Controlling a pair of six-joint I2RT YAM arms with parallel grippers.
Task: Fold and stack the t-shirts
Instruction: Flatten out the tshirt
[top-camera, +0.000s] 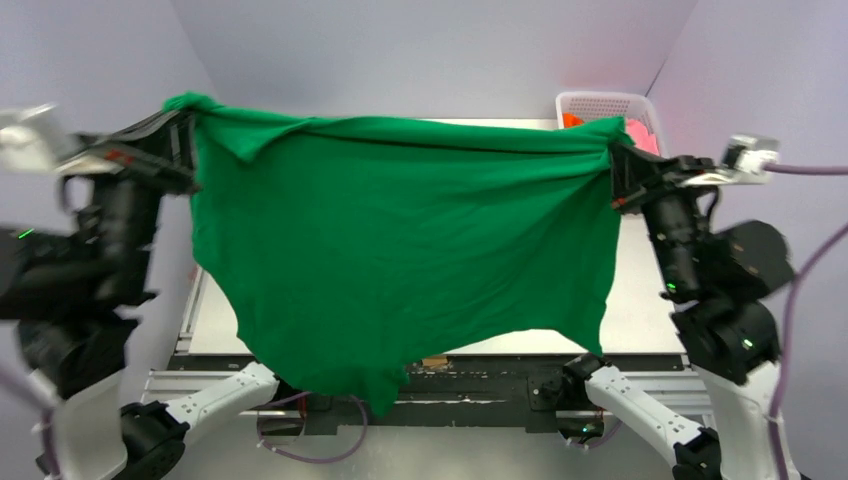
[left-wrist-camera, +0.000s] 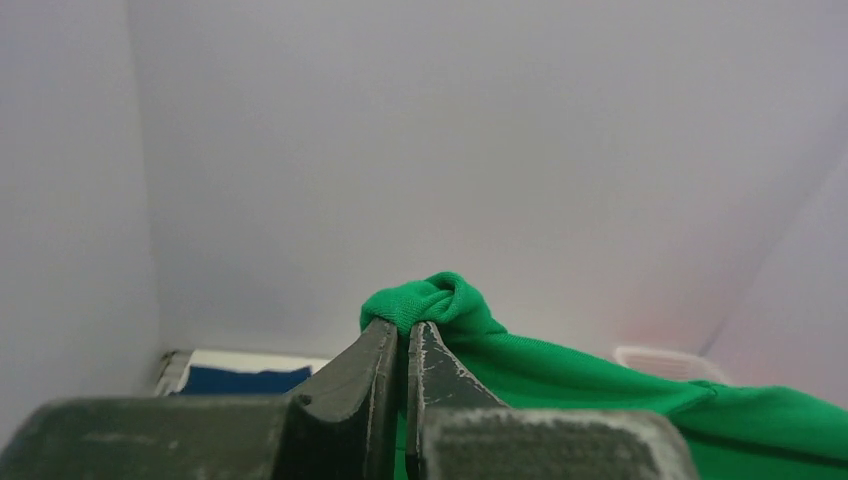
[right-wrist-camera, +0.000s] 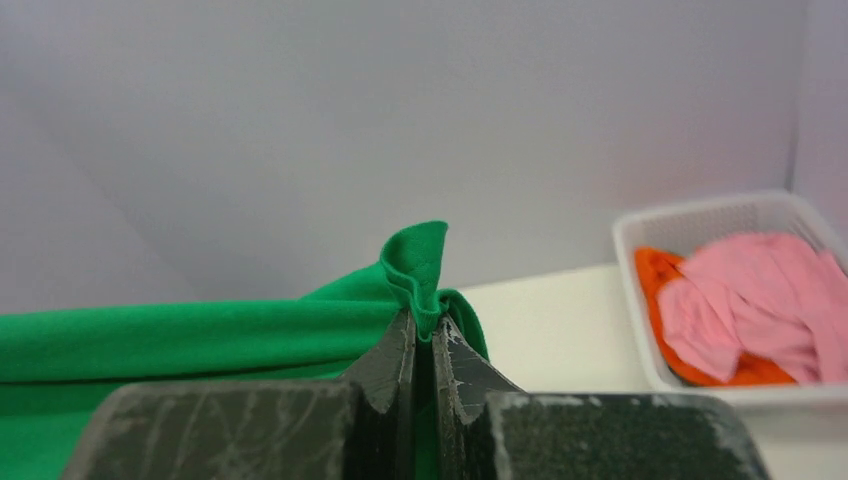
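the green t-shirt (top-camera: 400, 250) hangs spread in the air, one top corner just in front of the basket (top-camera: 600, 103), the other well away to the basket's left. the left claw (left-wrist-camera: 404, 335) and right claw (right-wrist-camera: 425, 330) are each clamped on a small bunch of that top edge. with so little cloth pinched, a harder stretch could slip a corner free. the uneven hem, farthest from the basket, may crease when laid on the surface (top-camera: 640, 300).
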